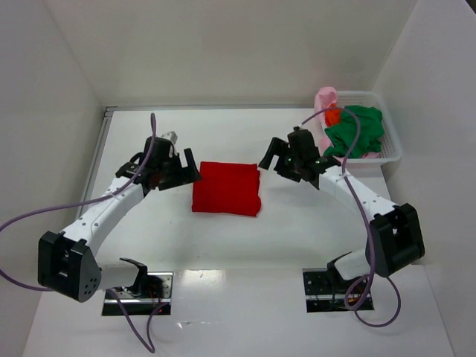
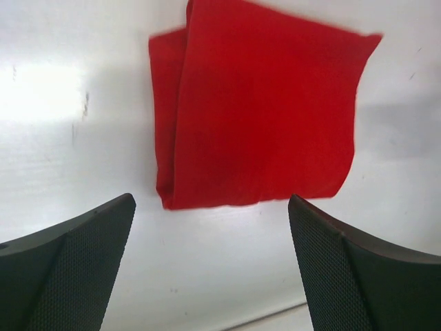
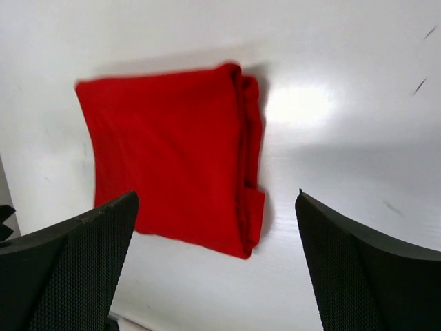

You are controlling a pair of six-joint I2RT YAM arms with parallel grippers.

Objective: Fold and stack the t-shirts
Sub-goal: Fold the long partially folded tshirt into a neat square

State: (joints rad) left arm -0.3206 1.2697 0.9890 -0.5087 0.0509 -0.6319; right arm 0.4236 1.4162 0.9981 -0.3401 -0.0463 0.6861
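Red t-shirt [image 1: 226,188] folded to neat sq, left pincer [image 1: 191,165] & right pincer [image 1: 269,157] wide, empty

This appears to be a robotics lab, set up as a small enclosed test cell: a white table [image 1: 245,238] is closed in at the back and on both sides by plain white panels [image 1: 223,52]. Two white-and-black machines, the left arm [image 1: 111,204] and the right arm [image 1: 357,197], are fixed at the table's near edge on metal base plates [image 1: 137,286], with purple cables [image 1: 30,216] looping loose around them. The things laid out read as test props, a folded red t-shirt [image 1: 226,188] and a white lattice basket [image 1: 392,145] of coloured t-shirts [image 1: 357,132]; what lies beyond the panels cannot be seen.
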